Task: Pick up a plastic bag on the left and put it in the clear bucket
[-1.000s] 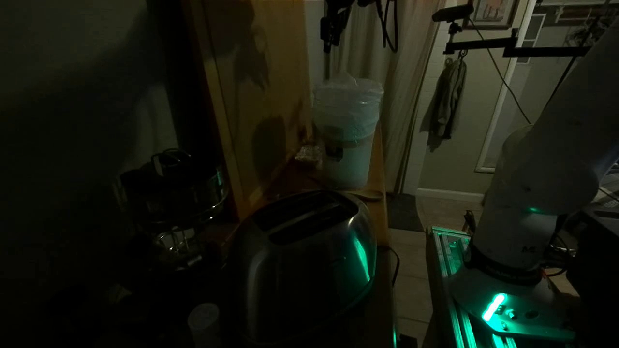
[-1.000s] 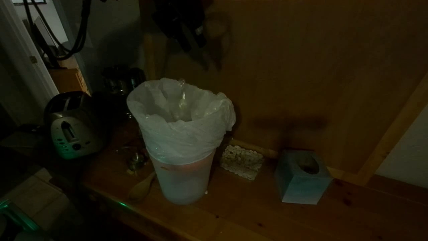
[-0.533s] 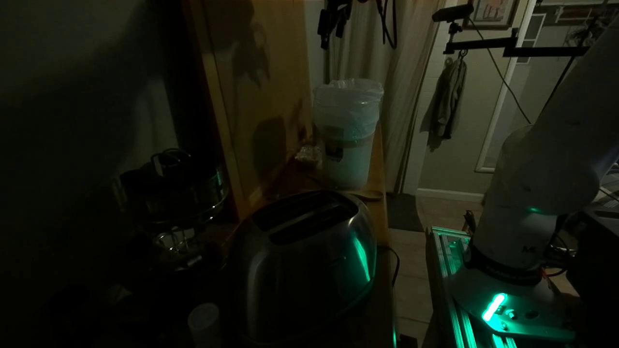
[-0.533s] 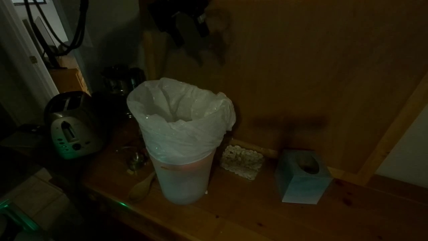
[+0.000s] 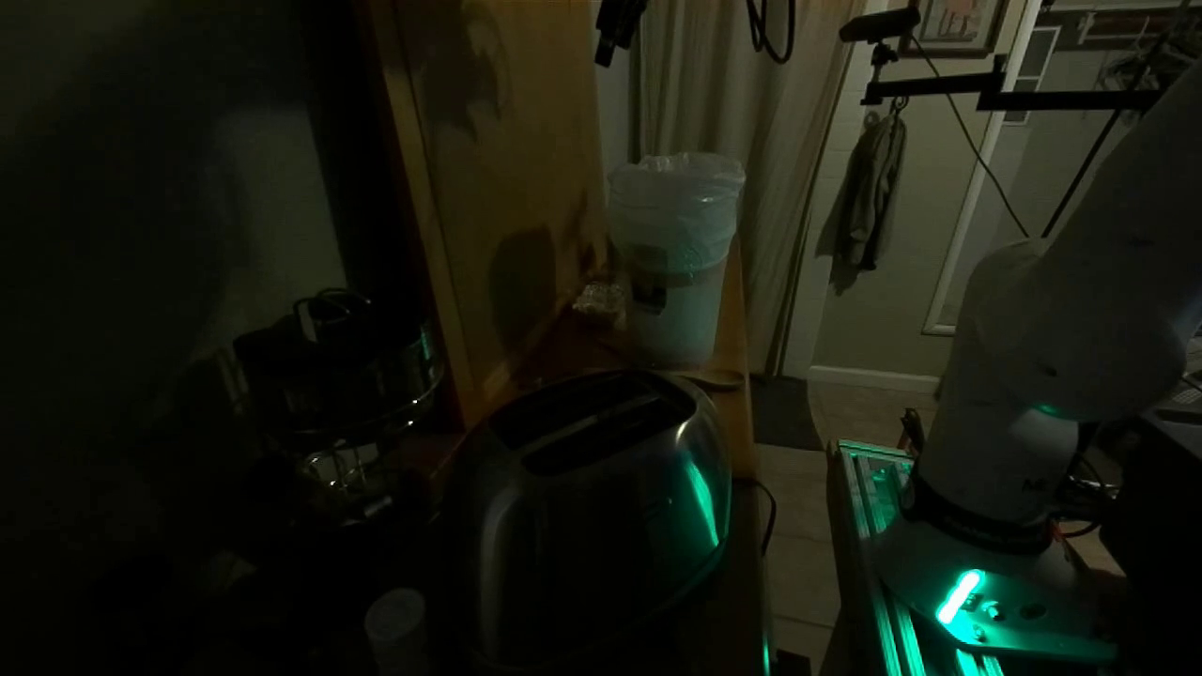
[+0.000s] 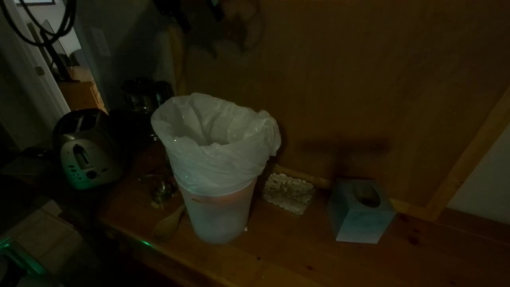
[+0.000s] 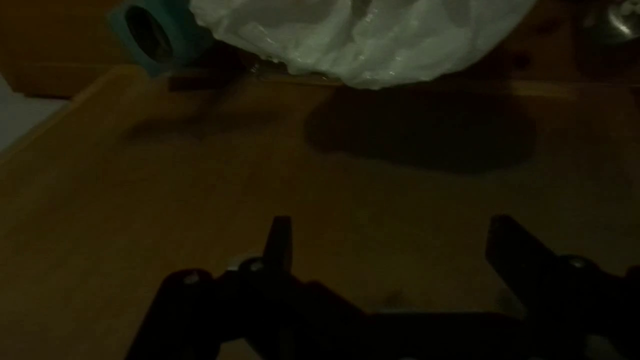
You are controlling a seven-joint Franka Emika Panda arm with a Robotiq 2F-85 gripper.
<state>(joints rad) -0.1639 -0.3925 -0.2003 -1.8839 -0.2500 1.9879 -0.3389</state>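
The clear bucket [image 6: 219, 221] stands upright on the wooden counter in both exterior views [image 5: 674, 324]. A white plastic liner bag [image 6: 223, 169] is folded over its rim, and the liner also shows at the top of the wrist view [image 7: 370, 42]. No separate plastic bag shows; the bottom of the bucket's inside is hidden by the liner. My gripper is open and empty, its fingers wide apart in the wrist view [image 7: 391, 220]. It hangs well above the bucket, at the top edge of both exterior views [image 6: 202, 22] [image 5: 615, 38], near the wooden panel.
A metal toaster [image 6: 89, 155] stands on the counter, with dark glassware [image 5: 338, 376] beyond it. A wooden spoon [image 6: 169, 225] lies beside the bucket. A whitish pebbly piece [image 6: 289, 193] and a tissue box [image 6: 360, 211] stand along the wooden panel [image 6: 338, 99].
A clear shiny strip standing in the bucket's mouth a second ago has dropped out of sight. My gripper's fingers have spread apart and the gripper has risen away from the bucket.
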